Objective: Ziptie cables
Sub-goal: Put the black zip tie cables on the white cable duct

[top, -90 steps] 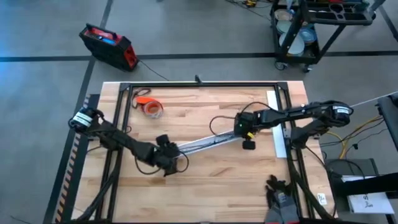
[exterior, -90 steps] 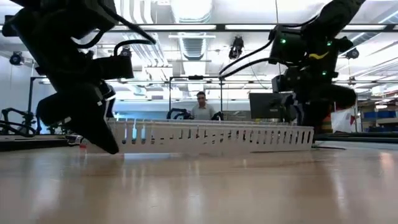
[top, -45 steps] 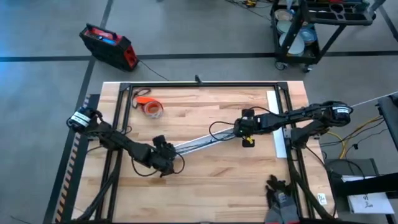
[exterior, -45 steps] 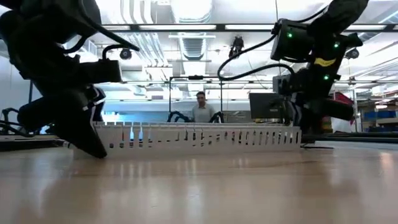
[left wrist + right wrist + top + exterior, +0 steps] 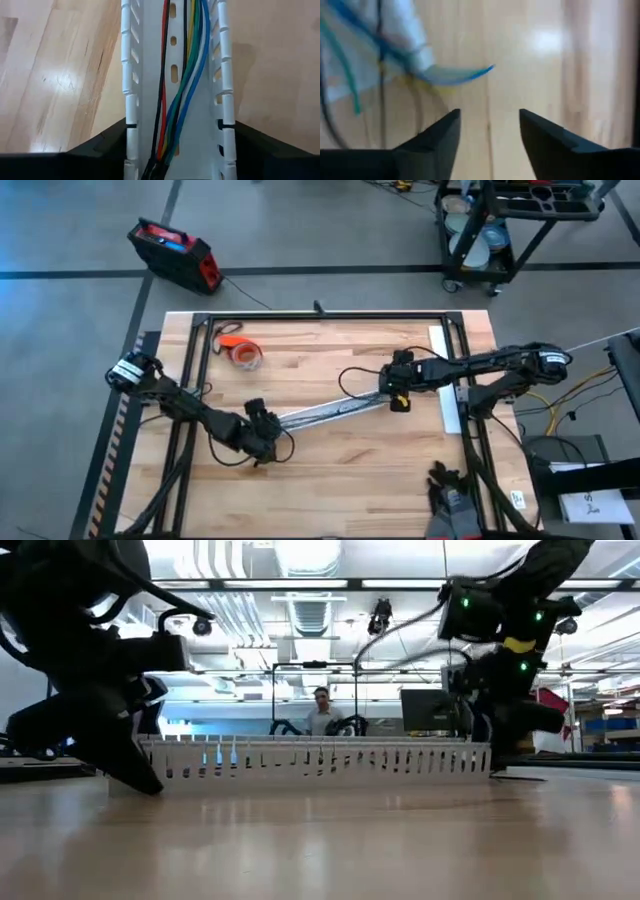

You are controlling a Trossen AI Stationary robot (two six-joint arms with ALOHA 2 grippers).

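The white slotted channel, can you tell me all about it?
The white slotted channel is a long plastic-looking trough with slits along both side walls. It lies flat and slantwise on the wooden table. The cables, red, black, green, blue and white, run along inside it. The left gripper straddles one end, a finger outside each wall; the right gripper is at the other end.

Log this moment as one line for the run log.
left gripper: straddling channel end | cables: lying in channel | right gripper: open, empty, at other end | ziptie: not seen

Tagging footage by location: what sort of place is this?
Probably a robotics lab or workshop: a wooden table in a black frame on a grey floor, a wheeled cart beside it, and monitors with a seated person behind.
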